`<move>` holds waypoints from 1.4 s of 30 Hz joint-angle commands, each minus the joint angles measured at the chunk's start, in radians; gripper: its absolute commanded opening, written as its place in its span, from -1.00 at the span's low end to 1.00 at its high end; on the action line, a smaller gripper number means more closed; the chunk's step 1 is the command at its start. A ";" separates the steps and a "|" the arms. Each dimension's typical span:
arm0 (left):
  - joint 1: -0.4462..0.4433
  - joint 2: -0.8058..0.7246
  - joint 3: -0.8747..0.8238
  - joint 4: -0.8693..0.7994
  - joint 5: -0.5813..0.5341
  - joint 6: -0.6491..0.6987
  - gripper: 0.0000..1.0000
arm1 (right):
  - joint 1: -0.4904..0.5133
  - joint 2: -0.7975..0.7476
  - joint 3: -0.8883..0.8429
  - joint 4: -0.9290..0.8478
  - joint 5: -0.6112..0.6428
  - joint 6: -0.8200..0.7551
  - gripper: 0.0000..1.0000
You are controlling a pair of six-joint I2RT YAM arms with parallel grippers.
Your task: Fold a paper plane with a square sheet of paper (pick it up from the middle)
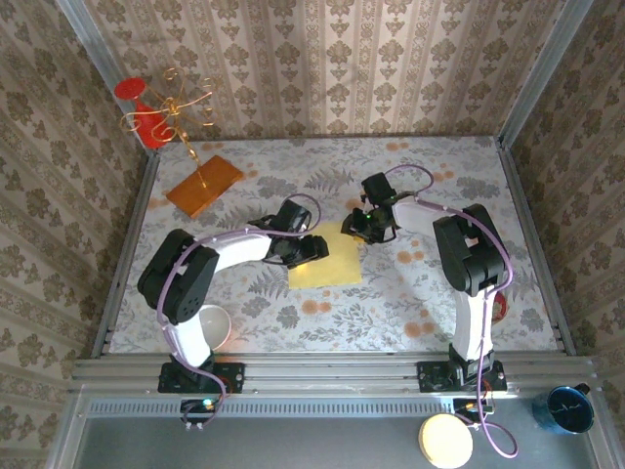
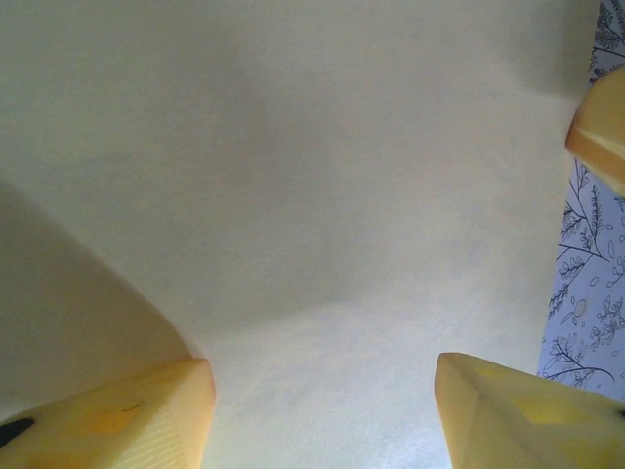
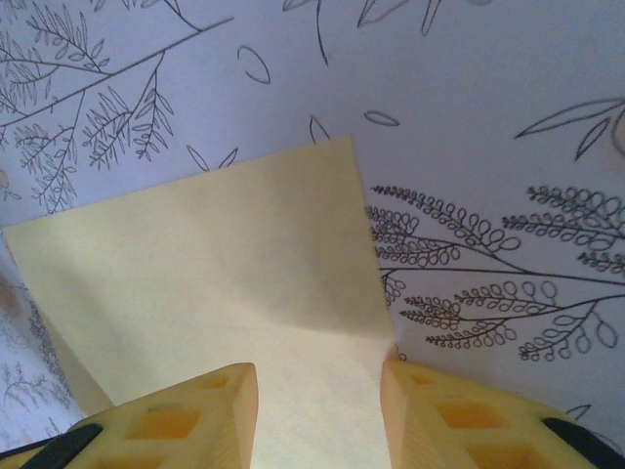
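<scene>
The square sheet of paper [image 1: 327, 266] lies pale yellow on the patterned tablecloth in the middle of the table. My left gripper [image 1: 311, 250] hovers low over its far left part, open. In the left wrist view the paper [image 2: 293, 195] spreads between the two wide-set fingertips [image 2: 137, 420]. My right gripper [image 1: 359, 228] is at the sheet's far right corner, open. In the right wrist view the paper [image 3: 215, 264] runs between the fingers [image 3: 459, 420], with its right edge at the right finger and one corner pointing away. No folded plane is in view.
An orange board [image 1: 205, 186] with a gold wire stand [image 1: 176, 109] sits at the back left. A white bowl [image 1: 213, 325] stands by the left arm's base. Patterned walls close in three sides. A blue cup [image 1: 568, 407] sits off the table at front right.
</scene>
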 commanded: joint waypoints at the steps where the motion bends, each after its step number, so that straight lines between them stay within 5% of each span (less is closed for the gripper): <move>1: 0.000 -0.036 0.033 -0.094 -0.061 0.018 0.31 | -0.006 -0.055 0.012 -0.051 -0.003 -0.035 -0.13; 13: -0.102 0.114 0.357 -0.419 -0.241 0.105 0.87 | -0.103 -0.404 -0.267 0.051 0.157 -0.059 0.36; 18: -0.112 0.199 0.478 -0.513 -0.280 0.124 0.89 | -0.137 -0.423 -0.308 0.036 0.130 -0.087 0.41; 26: -0.009 0.078 0.251 -0.263 -0.088 0.053 0.89 | -0.066 -0.332 -0.286 0.063 -0.091 -0.070 0.07; 33: 0.025 0.026 0.153 -0.189 -0.050 0.026 0.86 | 0.062 -0.191 -0.200 0.058 -0.078 -0.045 -0.21; 42: 0.042 0.043 0.117 -0.153 -0.029 0.018 0.84 | 0.069 -0.096 -0.162 0.035 -0.065 -0.044 -0.28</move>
